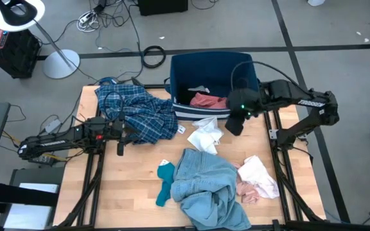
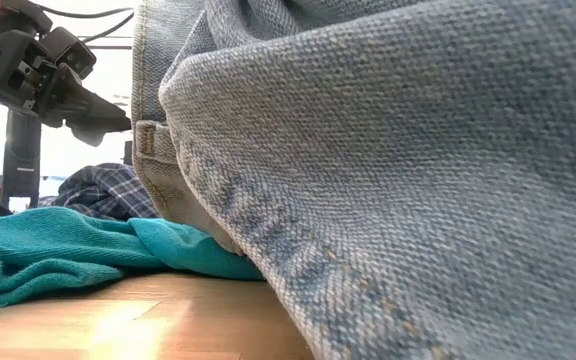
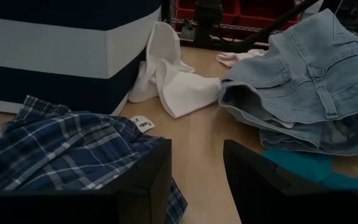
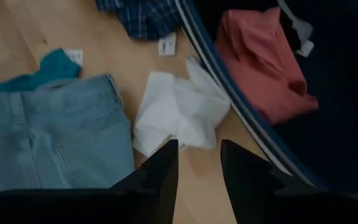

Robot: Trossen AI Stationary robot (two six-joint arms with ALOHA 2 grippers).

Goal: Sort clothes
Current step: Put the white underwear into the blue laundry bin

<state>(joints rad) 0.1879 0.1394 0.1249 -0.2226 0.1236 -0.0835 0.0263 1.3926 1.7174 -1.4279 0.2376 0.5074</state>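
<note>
At the table's (image 1: 140,192) near edge we see the jeans (image 1: 204,183) in a heap, a teal sock (image 1: 165,183) touching their left side and a pink-white item (image 1: 257,179) against their right. In the low view the jeans fill nearly everything, with the sock lying flat beside them. Further back, a white cloth (image 1: 205,133) lies against the front of the blue bin (image 1: 246,70). The right gripper (image 4: 197,162) hovers above that cloth at the bin's front wall, fingers parted and empty. At left, the left gripper (image 3: 194,168) hovers well above the table with fingers spread, at the plaid shirt's (image 1: 135,110) edge, holding nothing. Inside the bin lies a red garment (image 1: 209,100).
</note>
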